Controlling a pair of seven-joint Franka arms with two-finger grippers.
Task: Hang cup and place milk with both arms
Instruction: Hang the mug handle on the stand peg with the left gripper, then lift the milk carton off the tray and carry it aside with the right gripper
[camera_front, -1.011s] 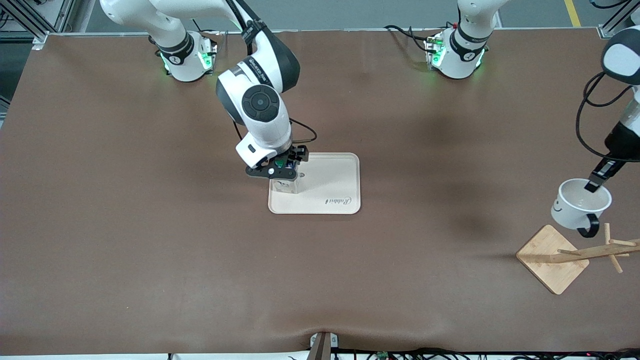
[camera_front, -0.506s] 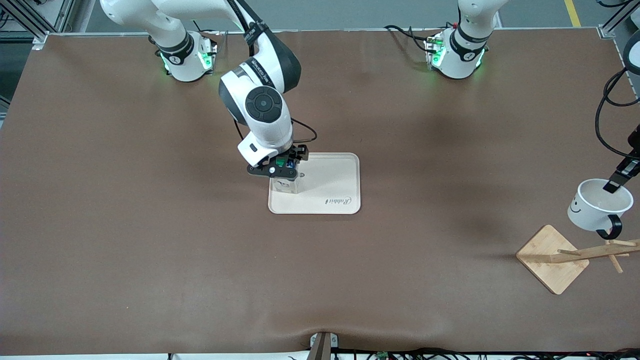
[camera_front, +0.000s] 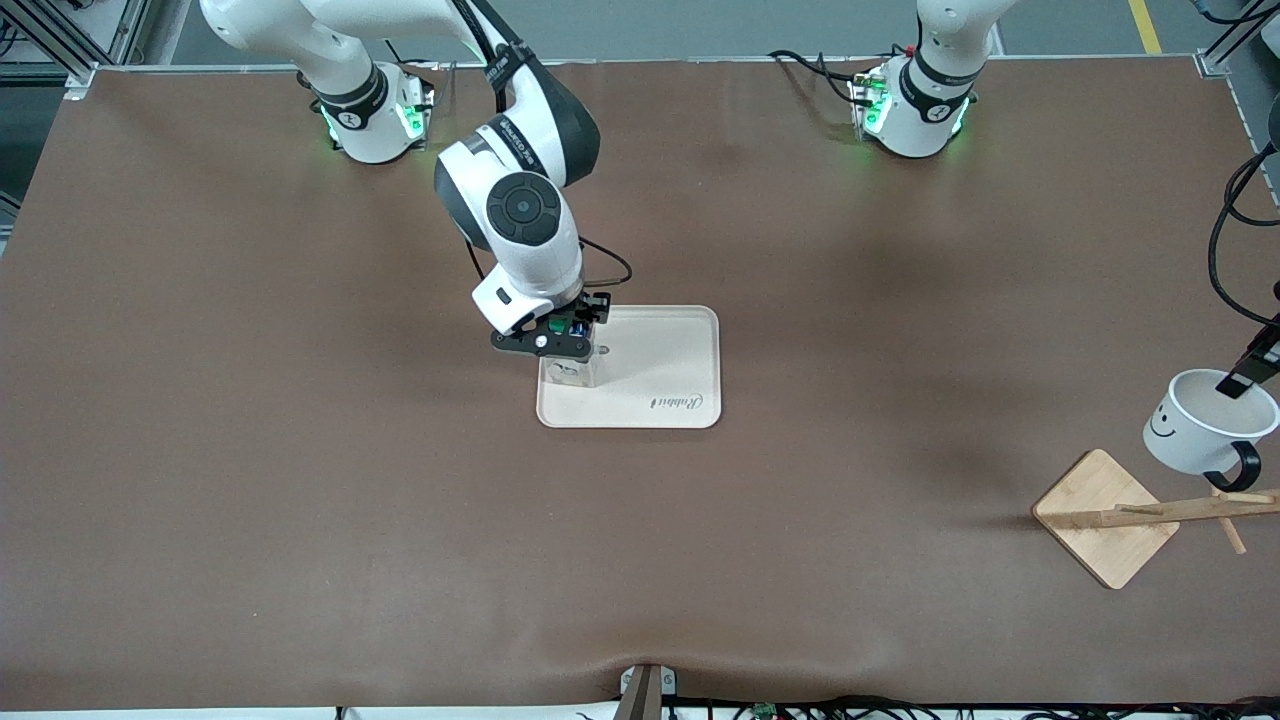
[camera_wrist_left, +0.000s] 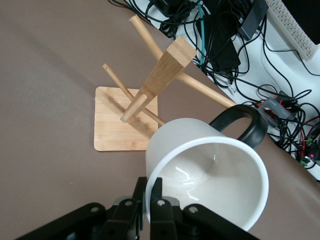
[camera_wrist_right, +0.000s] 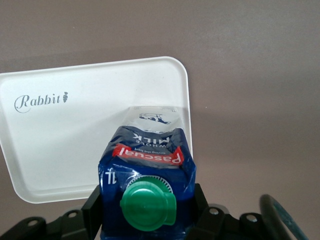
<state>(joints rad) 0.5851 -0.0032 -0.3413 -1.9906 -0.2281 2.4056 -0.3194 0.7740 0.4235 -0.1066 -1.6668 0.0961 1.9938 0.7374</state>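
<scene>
While I am watching the front view, the nearest worry is the bamboo mug rack (camera_front: 1105, 517) at the left arm's end of the table, its square base flat on the table and its pegs splaying out. Over it the left gripper (camera_front: 1240, 380) is pinching the rim wall of the cup (camera_front: 1205, 433), one finger inside and one outside, with the black loop handle (camera_wrist_left: 240, 125) hanging toward a peg but not yet threaded on one. I am judging that the thin rim pinch is letting the mug tilt — if the handle is meeting a peg tip off-centre, the cup could twist in the fingers, or the light rack could be shoved or tipped.

Farther from the camera, on the corner of the cream tray (camera_front: 680, 350) nearest the right arm's end, the right gripper (camera_front: 565, 335) is sitting around the blue upper part of the milk carton (camera_wrist_right: 145, 175). Whether it is squeezing or letting go I cannot tell — lifting away while a finger is dragging could topple the carton off the tray edge.
</scene>
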